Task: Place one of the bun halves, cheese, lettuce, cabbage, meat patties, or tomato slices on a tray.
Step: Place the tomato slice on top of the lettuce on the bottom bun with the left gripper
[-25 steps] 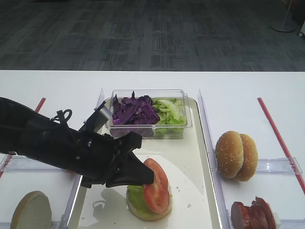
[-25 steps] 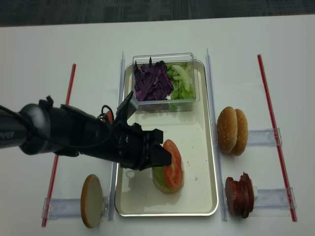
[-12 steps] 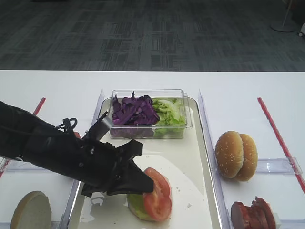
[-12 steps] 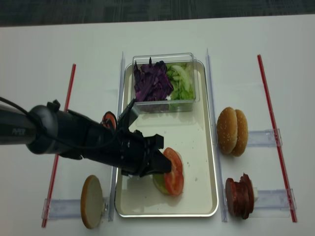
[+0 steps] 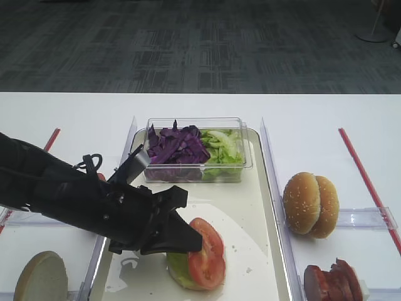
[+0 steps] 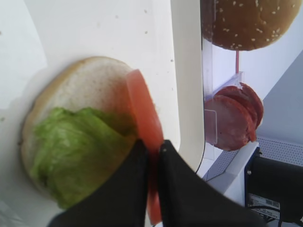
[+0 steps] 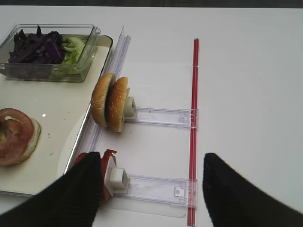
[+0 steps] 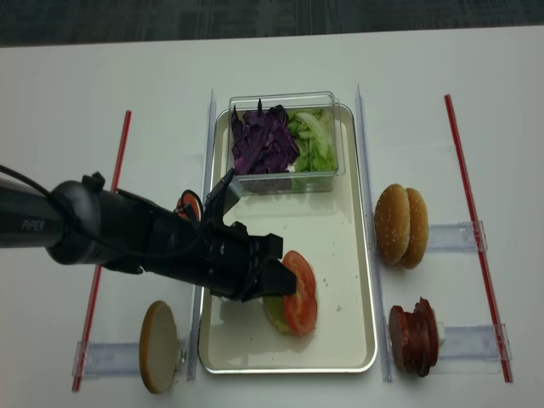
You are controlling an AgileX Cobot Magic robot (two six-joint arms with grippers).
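Jaws of the left gripper (image 6: 150, 156) pinch a tomato slice (image 5: 205, 253) on edge, tilted over the lettuce (image 6: 78, 151) and bun half (image 6: 83, 90) on the tray (image 5: 247, 207), whose right rim lies near. Right gripper (image 7: 147, 189) jaws spread wide above the tabletop (image 7: 246, 71).

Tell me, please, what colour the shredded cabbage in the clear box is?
Dark purple; the cabbage shows best in the exterior high view.
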